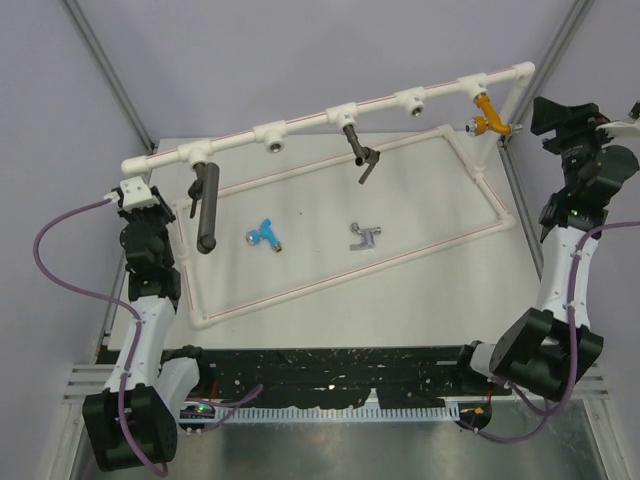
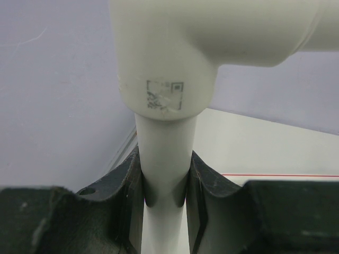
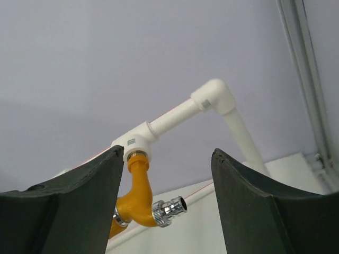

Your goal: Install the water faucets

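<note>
1. Faucets' pipe frame: upright on table; left post clamped by left gripper.
2. Right gripper: released, jaws apart, near orange faucet hanging from right tee.
3. Blue faucet, silver faucet: lying loose on table inside frame.

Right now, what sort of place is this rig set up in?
Probably a robot test cell in a lab, not a real bathroom: a white pipe frame serves as mock plumbing on a white table, with plain walls and aluminium posts closing it in.
</note>
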`<move>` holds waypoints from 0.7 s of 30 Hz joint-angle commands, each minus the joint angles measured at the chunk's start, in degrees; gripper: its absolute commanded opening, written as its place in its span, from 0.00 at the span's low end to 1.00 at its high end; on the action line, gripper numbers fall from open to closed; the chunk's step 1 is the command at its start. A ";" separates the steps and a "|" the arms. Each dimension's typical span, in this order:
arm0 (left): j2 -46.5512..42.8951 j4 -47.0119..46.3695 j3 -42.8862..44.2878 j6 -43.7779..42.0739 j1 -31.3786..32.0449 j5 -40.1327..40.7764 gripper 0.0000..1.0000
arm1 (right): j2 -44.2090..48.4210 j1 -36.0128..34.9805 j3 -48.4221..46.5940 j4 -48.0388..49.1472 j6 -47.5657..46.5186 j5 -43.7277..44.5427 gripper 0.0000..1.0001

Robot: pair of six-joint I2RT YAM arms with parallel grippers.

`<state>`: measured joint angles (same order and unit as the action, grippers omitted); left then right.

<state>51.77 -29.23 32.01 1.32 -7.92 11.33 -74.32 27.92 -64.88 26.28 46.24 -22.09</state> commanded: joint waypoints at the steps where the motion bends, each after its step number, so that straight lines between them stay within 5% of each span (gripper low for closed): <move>1: -1.32 -1.88 1.13 1.67 1.16 -3.42 0.00 | 7.08 -0.15 -3.85 -4.20 -36.53 -11.30 0.72; 11: -1.23 -1.53 1.13 1.67 1.16 -2.81 0.00 | 13.76 -10.25 2.03 -18.11 -95.66 -8.95 0.75; 21: -1.32 -1.27 1.13 1.67 1.16 -2.72 0.00 | 12.55 -14.30 4.77 -12.75 -107.05 -5.68 0.76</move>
<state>51.66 -29.04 32.01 1.34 -7.92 11.33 -60.82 14.24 -59.18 8.62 -52.75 -29.30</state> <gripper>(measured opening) 0.339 0.757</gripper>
